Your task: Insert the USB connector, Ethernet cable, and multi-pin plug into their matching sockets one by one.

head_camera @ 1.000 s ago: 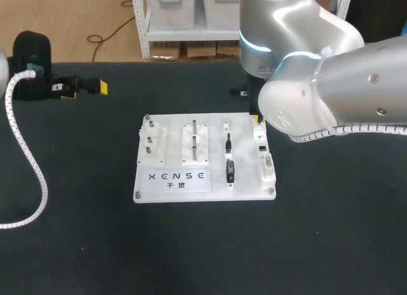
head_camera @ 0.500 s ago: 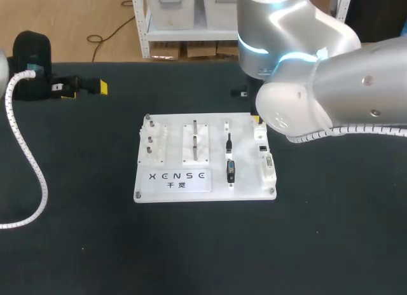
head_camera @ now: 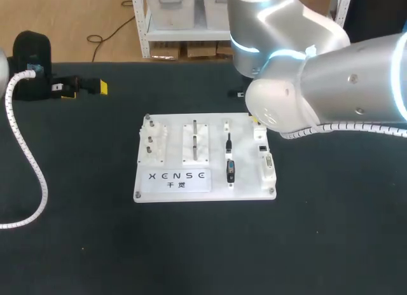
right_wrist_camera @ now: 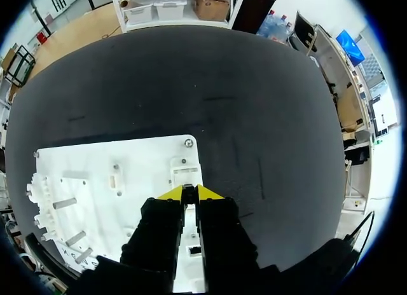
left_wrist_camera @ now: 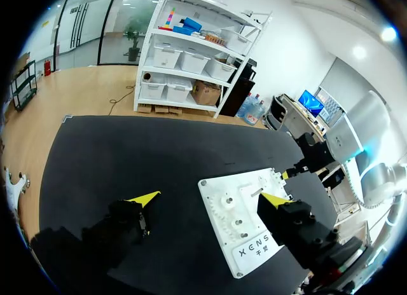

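Right pincer, tips closed on a small dark plug, hovers over the socket block at the board's corner. Left pincer, spread wide, hangs well apart. Two dark plugs lie mid-board. Best to square up over its socket before descending.

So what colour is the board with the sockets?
The socket board is white, seen best in the head view.

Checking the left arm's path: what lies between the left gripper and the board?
Nothing: in the head view, only bare table separates the left gripper from the board.
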`<state>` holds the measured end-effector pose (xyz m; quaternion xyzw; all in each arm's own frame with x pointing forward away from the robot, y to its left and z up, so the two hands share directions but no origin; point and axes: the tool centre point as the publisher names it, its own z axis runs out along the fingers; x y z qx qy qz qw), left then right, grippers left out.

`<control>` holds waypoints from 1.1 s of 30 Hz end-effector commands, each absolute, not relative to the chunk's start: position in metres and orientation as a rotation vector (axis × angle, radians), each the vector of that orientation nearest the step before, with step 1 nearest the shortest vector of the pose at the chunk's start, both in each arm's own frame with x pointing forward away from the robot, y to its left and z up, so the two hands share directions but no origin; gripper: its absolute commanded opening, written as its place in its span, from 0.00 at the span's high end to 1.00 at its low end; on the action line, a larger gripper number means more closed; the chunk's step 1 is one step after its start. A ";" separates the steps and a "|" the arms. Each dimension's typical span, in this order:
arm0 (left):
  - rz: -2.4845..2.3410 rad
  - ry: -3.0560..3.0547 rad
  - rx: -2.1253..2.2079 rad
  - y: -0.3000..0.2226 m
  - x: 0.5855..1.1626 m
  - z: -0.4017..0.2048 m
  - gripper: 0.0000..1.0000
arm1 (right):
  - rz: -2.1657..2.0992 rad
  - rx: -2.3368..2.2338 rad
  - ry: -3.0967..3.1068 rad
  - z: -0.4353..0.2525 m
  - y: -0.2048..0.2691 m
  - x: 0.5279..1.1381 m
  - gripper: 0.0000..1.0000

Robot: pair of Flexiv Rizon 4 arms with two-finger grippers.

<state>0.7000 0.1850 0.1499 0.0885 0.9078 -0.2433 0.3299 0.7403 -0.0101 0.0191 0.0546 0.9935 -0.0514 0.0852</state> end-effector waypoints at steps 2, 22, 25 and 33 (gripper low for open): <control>-0.636 2.374 0.231 0.185 0.700 0.150 0.00 | -0.124 0.153 2.927 0.019 -0.009 0.738 0.53; -0.636 2.374 0.231 0.185 0.700 0.150 0.00 | 0.000 0.043 2.924 0.053 0.049 0.684 0.00; -0.636 2.374 0.231 0.185 0.700 0.150 0.00 | 0.003 0.041 2.943 0.047 0.051 0.676 0.00; -0.636 2.374 0.231 0.185 0.700 0.150 0.00 | 0.003 0.025 2.976 0.034 0.053 0.669 0.45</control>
